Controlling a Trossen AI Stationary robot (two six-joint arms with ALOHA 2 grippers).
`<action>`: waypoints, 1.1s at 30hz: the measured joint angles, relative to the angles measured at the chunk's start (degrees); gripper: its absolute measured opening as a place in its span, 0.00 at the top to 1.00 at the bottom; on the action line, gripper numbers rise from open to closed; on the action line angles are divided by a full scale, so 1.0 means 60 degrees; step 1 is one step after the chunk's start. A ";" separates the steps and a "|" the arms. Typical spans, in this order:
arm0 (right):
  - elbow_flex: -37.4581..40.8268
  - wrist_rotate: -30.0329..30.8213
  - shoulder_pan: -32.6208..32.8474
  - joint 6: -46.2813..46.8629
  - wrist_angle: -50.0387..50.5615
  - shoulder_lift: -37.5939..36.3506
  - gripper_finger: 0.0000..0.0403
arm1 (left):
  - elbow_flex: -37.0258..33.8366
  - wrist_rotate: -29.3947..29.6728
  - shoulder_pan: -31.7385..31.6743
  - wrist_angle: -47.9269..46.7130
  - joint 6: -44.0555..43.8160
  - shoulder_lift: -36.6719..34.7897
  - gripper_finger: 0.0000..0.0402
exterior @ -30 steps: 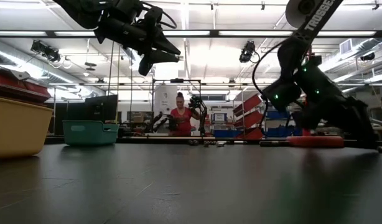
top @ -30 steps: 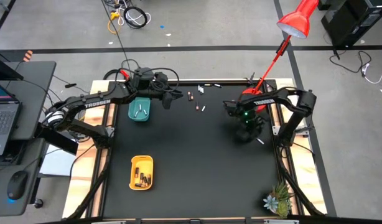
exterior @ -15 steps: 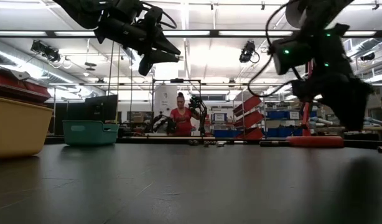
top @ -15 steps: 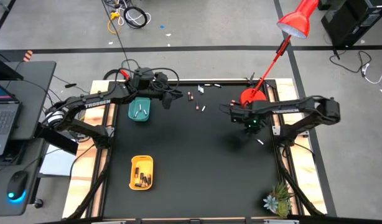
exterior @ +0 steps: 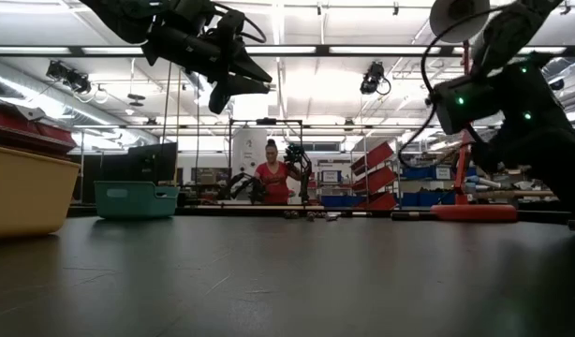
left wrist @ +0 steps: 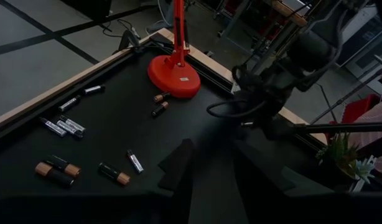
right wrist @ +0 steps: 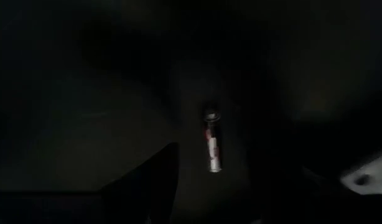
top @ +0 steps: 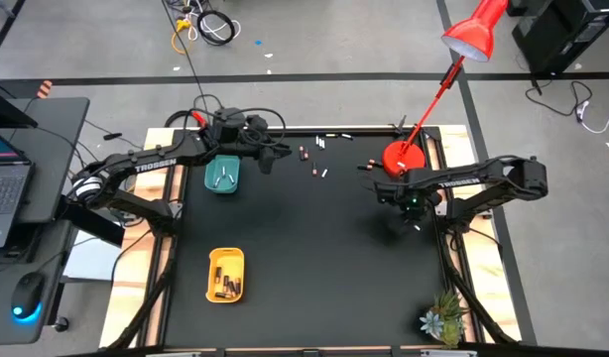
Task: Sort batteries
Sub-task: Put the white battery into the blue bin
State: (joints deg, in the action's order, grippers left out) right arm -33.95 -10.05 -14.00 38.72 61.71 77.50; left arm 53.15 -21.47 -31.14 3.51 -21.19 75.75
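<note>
On the black surface [top: 314, 258], the right claw [top: 414, 206] hung open at about three o'clock, directly above one silver battery [right wrist: 213, 148]. The left claw [top: 275, 157], jaws parted and empty, waited near eleven o'clock beside the teal tray [top: 222, 177]. Loose batteries [top: 309, 159] lay toward twelve o'clock.

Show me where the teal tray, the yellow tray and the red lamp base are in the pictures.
teal tray [top: 223, 177]: high view, on its floor between the batteries inside.
yellow tray [top: 226, 259]: high view, on the bare upper part of its floor.
red lamp base [left wrist: 173, 74]: left wrist view, on the round red foot.
</note>
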 joint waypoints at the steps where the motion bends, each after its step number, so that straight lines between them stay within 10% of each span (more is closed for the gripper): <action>1: 0.0143 -0.0213 0.0000 -0.0032 -0.0159 0.0056 0.52 | 0.0000 0.0000 0.0000 0.0000 -0.0004 0.0000 0.70; 7: 0.0643 -0.0567 0.0182 -0.0066 -0.0818 0.0378 0.60 | 0.0000 0.0000 0.0000 0.0005 -0.0051 0.0000 0.70; 14: 0.0381 -0.0694 0.0248 -0.0557 -0.1158 0.0450 0.94 | 0.0000 0.0000 0.0000 0.0001 -0.0051 0.0000 0.70; 33: -0.1556 0.0192 0.0248 -0.1016 -0.4387 0.0492 0.95 | 0.0000 0.0003 0.0000 0.0000 -0.0389 0.0000 0.70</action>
State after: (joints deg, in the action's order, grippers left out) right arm -43.28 -8.90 -12.51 32.62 35.39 80.45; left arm 53.15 -21.45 -31.14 3.51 -23.52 75.75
